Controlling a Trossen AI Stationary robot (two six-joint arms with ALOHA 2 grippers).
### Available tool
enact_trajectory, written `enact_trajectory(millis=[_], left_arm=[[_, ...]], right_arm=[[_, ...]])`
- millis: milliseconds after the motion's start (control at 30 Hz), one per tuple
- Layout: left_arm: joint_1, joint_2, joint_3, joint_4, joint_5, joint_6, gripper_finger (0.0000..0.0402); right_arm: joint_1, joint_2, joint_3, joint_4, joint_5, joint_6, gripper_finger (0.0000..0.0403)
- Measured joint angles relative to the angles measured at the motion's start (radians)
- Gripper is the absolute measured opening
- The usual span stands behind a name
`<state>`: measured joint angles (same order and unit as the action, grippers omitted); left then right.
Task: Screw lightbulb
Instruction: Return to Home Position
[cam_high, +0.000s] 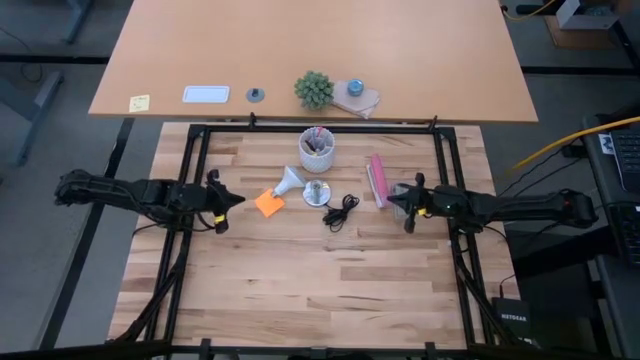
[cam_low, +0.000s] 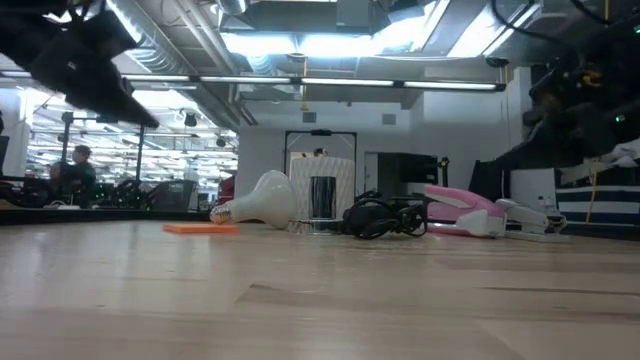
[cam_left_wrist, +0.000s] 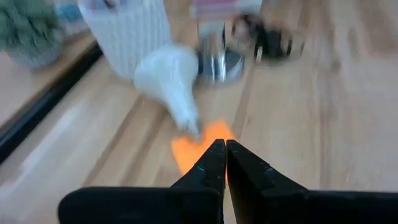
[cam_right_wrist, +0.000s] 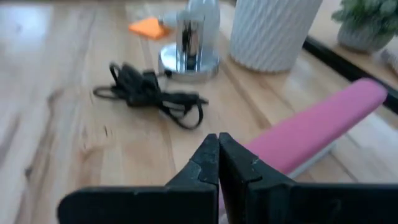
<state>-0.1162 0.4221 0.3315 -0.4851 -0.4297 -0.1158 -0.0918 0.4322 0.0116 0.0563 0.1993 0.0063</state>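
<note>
The white lightbulb (cam_high: 289, 181) lies on its side on the table, its narrow base pointing at an orange sticky note (cam_high: 268, 203); it also shows in the left wrist view (cam_left_wrist: 169, 81) and the low view (cam_low: 258, 199). The round silvery fitting (cam_high: 317, 192) stands beside it, its black cord (cam_high: 341, 212) bundled to the right. My left gripper (cam_high: 238, 199) is shut and empty, above the table left of the note. My right gripper (cam_high: 392, 203) is shut and empty, above the pink stapler (cam_high: 377, 180).
A white cup of pens (cam_high: 317, 149) stands behind the bulb and fitting. The pink stapler lies at the right, under my right gripper's tips (cam_right_wrist: 219, 140). A black frame (cam_high: 320, 128) borders the table's far side; a plant (cam_high: 314, 89) sits on the desk beyond.
</note>
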Motion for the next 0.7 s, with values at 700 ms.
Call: enact_trajectory(millis=[700], left_arm=[[0.0,-0.319,-0.195,0.107,0.0,-0.038,0.0005]], right_arm=[[0.0,-0.29,-0.002,-0.002,0.0,-0.003,0.0003]])
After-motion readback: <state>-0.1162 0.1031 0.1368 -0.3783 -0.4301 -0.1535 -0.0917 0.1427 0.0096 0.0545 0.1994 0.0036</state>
